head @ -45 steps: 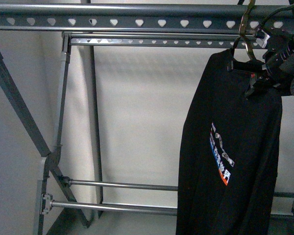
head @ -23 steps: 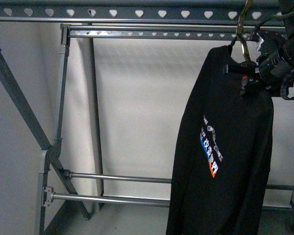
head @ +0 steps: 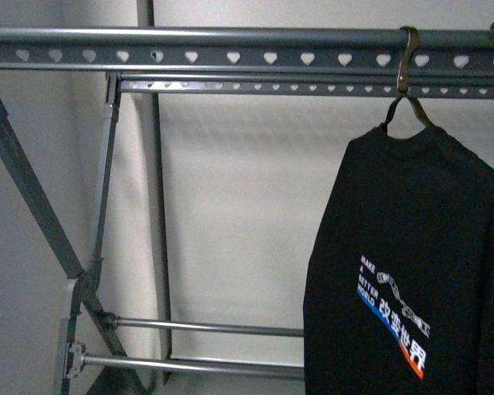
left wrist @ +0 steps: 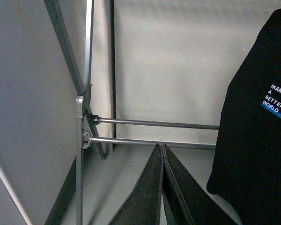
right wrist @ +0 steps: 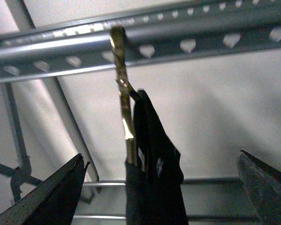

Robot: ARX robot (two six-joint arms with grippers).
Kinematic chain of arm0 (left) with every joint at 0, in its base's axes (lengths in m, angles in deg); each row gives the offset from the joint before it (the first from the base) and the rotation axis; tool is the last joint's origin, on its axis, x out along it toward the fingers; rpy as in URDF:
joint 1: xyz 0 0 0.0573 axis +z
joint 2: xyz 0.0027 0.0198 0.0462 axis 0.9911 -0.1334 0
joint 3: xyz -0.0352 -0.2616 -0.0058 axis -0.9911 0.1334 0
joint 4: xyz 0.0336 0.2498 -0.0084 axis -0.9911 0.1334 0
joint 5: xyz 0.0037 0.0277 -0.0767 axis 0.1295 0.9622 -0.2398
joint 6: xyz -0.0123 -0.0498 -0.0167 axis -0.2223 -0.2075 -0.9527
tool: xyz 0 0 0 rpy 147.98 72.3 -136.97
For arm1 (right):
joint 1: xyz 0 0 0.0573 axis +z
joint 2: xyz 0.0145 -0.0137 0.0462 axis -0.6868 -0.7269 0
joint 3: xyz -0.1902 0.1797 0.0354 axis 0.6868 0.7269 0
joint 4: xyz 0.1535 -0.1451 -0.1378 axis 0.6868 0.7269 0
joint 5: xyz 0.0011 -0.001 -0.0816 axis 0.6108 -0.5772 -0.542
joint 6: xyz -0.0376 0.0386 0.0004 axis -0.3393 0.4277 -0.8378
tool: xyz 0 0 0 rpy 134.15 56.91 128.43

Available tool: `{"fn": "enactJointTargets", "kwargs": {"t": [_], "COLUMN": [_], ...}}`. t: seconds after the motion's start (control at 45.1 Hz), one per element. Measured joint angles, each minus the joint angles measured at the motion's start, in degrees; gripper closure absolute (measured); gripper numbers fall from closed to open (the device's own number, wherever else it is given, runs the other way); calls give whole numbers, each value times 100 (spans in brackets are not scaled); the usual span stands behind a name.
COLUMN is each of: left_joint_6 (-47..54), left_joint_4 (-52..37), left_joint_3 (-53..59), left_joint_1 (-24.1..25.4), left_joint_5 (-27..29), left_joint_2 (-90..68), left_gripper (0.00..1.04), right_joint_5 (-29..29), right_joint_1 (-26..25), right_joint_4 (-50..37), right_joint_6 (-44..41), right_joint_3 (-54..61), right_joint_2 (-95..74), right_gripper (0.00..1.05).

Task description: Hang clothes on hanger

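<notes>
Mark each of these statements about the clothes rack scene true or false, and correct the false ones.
1. The black T-shirt hangs from the rack's top rail by a hook. True.
2. The right gripper is clamped on the hook. False: its jaws stand wide open on either side, touching nothing.
3. The left gripper has its jaws closed together. True.
4. The shirt's print is plain red. False: it is white, blue and orange.
5. The shirt lies over the lower bars. False: it hangs from the top rail.

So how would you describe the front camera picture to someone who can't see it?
A black short-sleeved T-shirt with a small white, blue and orange print hangs by a brass-coloured hook from the top rail of a large grey metal clothes rack punched with heart-shaped holes.
</notes>
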Motion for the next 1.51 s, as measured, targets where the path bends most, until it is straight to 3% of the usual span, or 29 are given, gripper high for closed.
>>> {"fn": "enactJointTargets", "kwargs": {"t": [0.133, 0.222, 0.311, 0.377, 0.421, 0.488, 0.555, 0.799, 1.508], "left_joint_6": [-2, 0, -2, -2, 0, -2, -2, -2, -2], "left_joint_4": [914, 1014, 1023, 1034, 1034, 1034, 1034, 1034, 1034], "left_joint_3": [0, 0, 0, 0, 0, 0, 0, 0, 0], "left_joint_1": [0, 0, 0, 0, 0, 0, 0, 0, 0], "left_joint_5": [2, 4, 0, 4, 0, 0, -2, 11, 11], "left_joint_2": [737, 975, 992, 994, 1001, 999, 999, 1001, 1001], "left_gripper": [101, 101, 101, 101, 101, 101, 101, 101, 101], "right_joint_5": [240, 247, -278, -1099, -1213, -542, -420, -376, -372], "right_joint_1": [35, 136, 476, 905, 907, 387, 90, 33, 31], "right_joint_4": [46, 310, 861, 1862, 2271, 2277, 2175, 1906, 1681], "right_joint_6": [-136, -267, -435, -627, -710, -769, -791, -809, -822], "right_joint_3": [1246, 2052, 2918, 3283, 3648, 4157, 4459, 5095, 5952], "right_joint_2": [1912, 3272, 4865, 5855, 6190, 6356, 6498, 6953, 7584], "right_gripper": [7, 7, 7, 19, 29, 45, 59, 103, 102]}}
